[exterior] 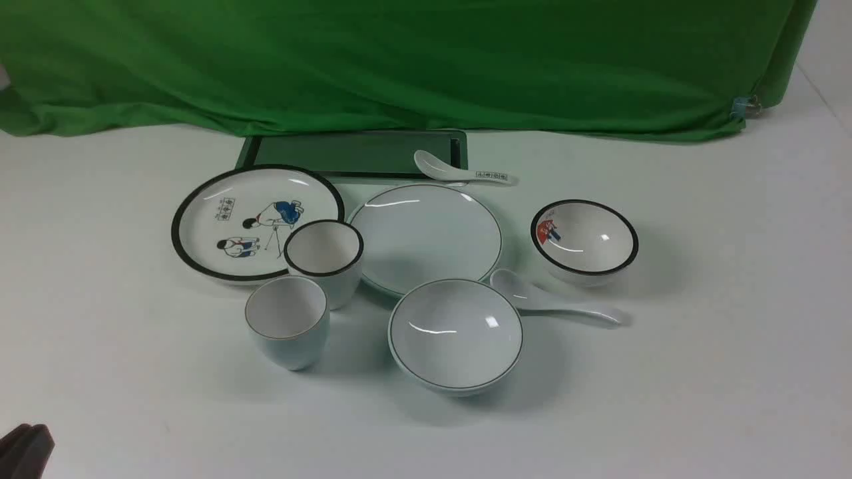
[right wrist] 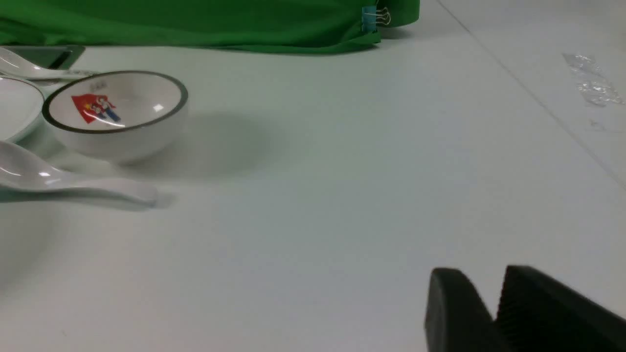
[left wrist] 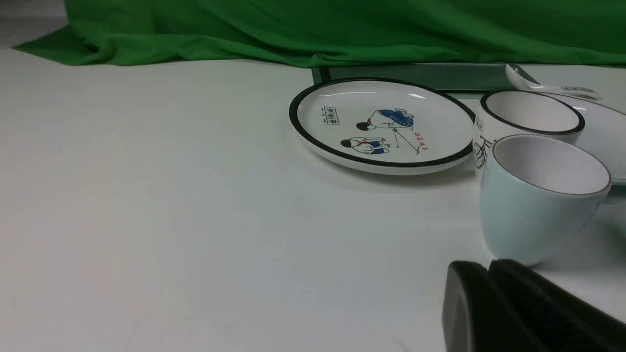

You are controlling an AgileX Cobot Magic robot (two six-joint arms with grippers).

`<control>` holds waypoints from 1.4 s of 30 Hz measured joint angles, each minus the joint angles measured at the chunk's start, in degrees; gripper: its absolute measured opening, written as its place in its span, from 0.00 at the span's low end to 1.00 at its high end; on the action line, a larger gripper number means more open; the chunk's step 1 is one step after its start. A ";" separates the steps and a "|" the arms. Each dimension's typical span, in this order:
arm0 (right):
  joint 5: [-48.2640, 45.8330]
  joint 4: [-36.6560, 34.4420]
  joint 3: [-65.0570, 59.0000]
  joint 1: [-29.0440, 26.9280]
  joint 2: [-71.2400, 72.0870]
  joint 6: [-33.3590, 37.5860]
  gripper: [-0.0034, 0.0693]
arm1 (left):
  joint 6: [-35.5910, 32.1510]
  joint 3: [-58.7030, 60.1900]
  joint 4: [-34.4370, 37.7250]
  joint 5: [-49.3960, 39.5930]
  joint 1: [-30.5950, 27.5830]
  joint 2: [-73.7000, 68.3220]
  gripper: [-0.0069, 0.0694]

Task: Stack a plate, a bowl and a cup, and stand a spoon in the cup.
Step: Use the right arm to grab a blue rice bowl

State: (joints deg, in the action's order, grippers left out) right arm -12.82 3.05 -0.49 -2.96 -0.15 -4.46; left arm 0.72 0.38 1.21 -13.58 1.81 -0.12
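The plain plate [exterior: 426, 236] lies in the middle of the table. The plain bowl [exterior: 456, 332] stands just in front of it. Upright to the bowl's left is the pale cup [exterior: 287, 322] with its thin brownish rim. The all-white spoon [exterior: 552, 299] rests to the right of the bowl, handle pointing right. My left gripper [exterior: 26, 452] is shut and empty at the near left corner; in the left wrist view its tips [left wrist: 489, 266] sit short of the cup [left wrist: 538, 205]. My right gripper [right wrist: 484, 274] is open and empty over bare table, well away from the spoon [right wrist: 73, 183].
A black-rimmed cartoon plate [exterior: 256, 223] lies at the left, with a black-rimmed cup [exterior: 324, 259] against it. A black-rimmed bowl [exterior: 584, 241] stands at the right. A spoon with dark marks [exterior: 466, 171] rests on a dark tray [exterior: 353, 154] before the green cloth [exterior: 399, 60].
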 joint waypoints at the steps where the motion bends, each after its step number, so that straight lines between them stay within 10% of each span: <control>1: 0.00 0.00 0.00 0.00 0.00 0.00 0.33 | 0.00 0.00 0.00 0.00 0.00 0.00 0.08; 42: 9.10 0.05 0.00 0.00 0.00 0.00 0.38 | 0.00 0.00 -5.83 2.61 0.00 0.00 0.08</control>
State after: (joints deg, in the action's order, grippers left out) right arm -3.72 3.10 -0.49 -2.96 -0.15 -4.46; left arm 0.72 0.38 -4.62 -10.97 1.81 -0.12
